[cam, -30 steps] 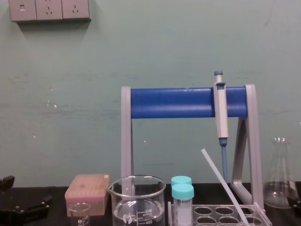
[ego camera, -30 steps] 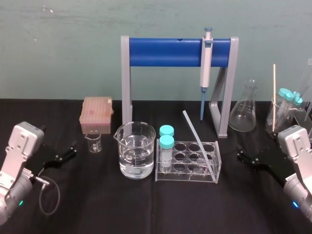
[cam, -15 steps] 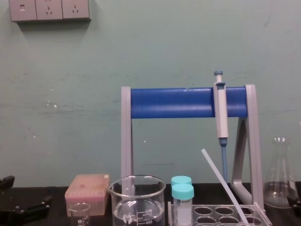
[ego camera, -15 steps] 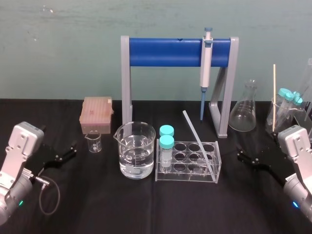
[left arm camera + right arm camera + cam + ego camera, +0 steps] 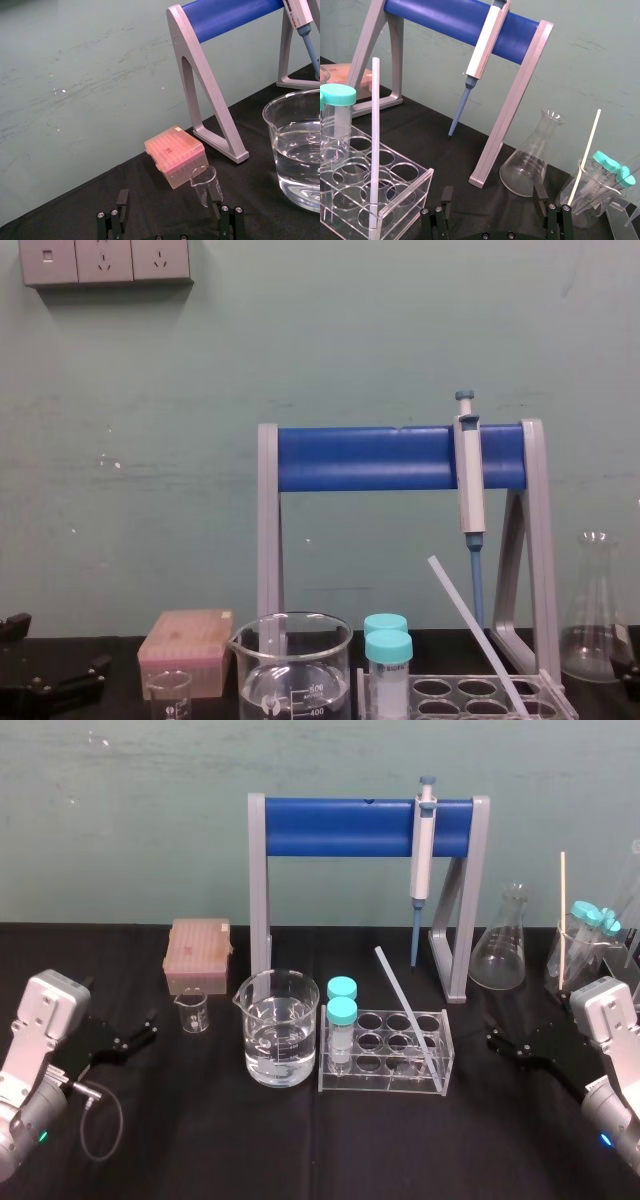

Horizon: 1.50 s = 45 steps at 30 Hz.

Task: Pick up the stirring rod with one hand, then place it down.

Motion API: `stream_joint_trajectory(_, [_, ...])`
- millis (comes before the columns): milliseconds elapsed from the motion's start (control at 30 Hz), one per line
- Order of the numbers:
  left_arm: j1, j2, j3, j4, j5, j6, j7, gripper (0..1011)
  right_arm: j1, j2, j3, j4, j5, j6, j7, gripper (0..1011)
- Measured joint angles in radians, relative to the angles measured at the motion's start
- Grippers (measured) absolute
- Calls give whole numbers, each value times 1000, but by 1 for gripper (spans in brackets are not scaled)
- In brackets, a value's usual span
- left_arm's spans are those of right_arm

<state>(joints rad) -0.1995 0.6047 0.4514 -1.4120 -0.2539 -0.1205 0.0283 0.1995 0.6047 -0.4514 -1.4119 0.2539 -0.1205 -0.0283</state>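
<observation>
The stirring rod [image 5: 408, 1012] leans tilted in the clear rack [image 5: 385, 1082], well apart from the right hand [image 5: 496, 1034], on its left side. This hand is open and empty. The left hand [image 5: 143, 1030] is open too.

A stand with grey legs and a blue crossbar [image 5: 400, 457] carries a grey pipette with blue tip and plunger [image 5: 469, 480], hanging upright near its right leg, with white wall sockets [image 5: 105, 262] at the upper left. In front, the thin translucent whitish stirring rod [image 5: 468, 620] leans up and leftward out of a clear plastic tube rack [image 5: 455, 687] that also holds two teal-capped tubes [image 5: 388, 655]. Left of the rack stand a large glass beaker [image 5: 292, 665], a small glass beaker [image 5: 170, 692] before a pink tip box [image 5: 187, 640], and the black left gripper [image 5: 58, 650] at the edge; a clear conical flask [image 5: 596, 620] stands far right.
</observation>
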Motion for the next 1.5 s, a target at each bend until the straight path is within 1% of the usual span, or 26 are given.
stream_joint_trajectory(133, [0, 0, 0, 0, 0, 0, 0, 1000, -4, -1, 8, 1, -5, -22, 12, 1003])
stream_joint_trajectory(167, [0, 0, 0, 0, 0, 0, 0, 1000, -5, -1, 11, 1, -8, -42, 22, 1003])
stream_joint_trajectory(233, [0, 0, 0, 0, 0, 0, 0, 1000, -5, -2, 14, 0, -11, -62, 32, 1003])
stream_joint_trajectory(267, [0, 0, 0, 0, 0, 0, 0, 1000, -3, -3, 15, 0, -14, -92, 49, 1003])
stream_joint_trajectory(367, [0, 0, 0, 0, 0, 0, 0, 1000, 8, -7, 15, 4, -20, -128, 74, 1003])
stream_joint_trajectory(400, [0, 0, 0, 0, 0, 0, 0, 1000, 22, -12, 13, 11, -25, -150, 93, 1003])
stream_joint_trajectory(467, [0, 0, 0, 0, 0, 0, 0, 1000, 41, -21, 9, 23, -29, -168, 113, 1003])
stream_joint_trajectory(500, [0, 0, 0, 0, 0, 0, 0, 1000, 62, -33, 4, 41, -33, -185, 133, 1003])
stream_joint_trajectory(633, [0, 0, 0, 0, 0, 0, 0, 1000, 111, -58, -8, 84, -35, -212, 179, 1003])
stream_joint_trajectory(667, [0, 0, 0, 0, 0, 0, 0, 1000, 147, -79, -17, 121, -34, -230, 220, 1003])
stream_joint_trajectory(700, [0, 0, 0, 0, 0, 0, 0, 1000, 147, -79, -17, 121, -34, -230, 220, 1003])
stream_joint_trajectory(733, [0, 0, 0, 0, 0, 0, 0, 1000, 170, -92, -24, 146, -29, -240, 248, 1003])
stream_joint_trajectory(800, [0, 0, 0, 0, 0, 0, 0, 1000, 187, -103, -28, 165, -24, -248, 274, 1003])
stream_joint_trajectory(867, [0, 0, 0, 0, 0, 0, 0, 1000, 218, -126, -38, 204, -10, -261, 325, 1003])
stream_joint_trajectory(1033, [0, 0, 0, 0, 0, 0, 0, 1000, 242, -151, -43, 238, 8, -265, 374, 1003])
stream_joint_trajectory(1133, [0, 0, 0, 0, 0, 0, 0, 1000, 255, -173, -44, 262, 32, -251, 414, 1003])
stream_joint_trajectory(1200, [0, 0, 0, 0, 0, 0, 0, 1000, 259, -181, -43, 273, 44, -243, 432, 1003])
stream_joint_trajectory(1300, [0, 0, 0, 0, 0, 0, 0, 1000, 271, -200, -38, 301, 82, -207, 481, 1003])
stream_joint_trajectory(1333, [0, 0, 0, 0, 0, 0, 0, 1000, 271, -200, -38, 301, 82, -207, 481, 1003])
stream_joint_trajectory(1500, [0, 0, 0, 0, 0, 0, 0, 1000, 292, -229, -24, 351, 130, -154, 543, 1003])
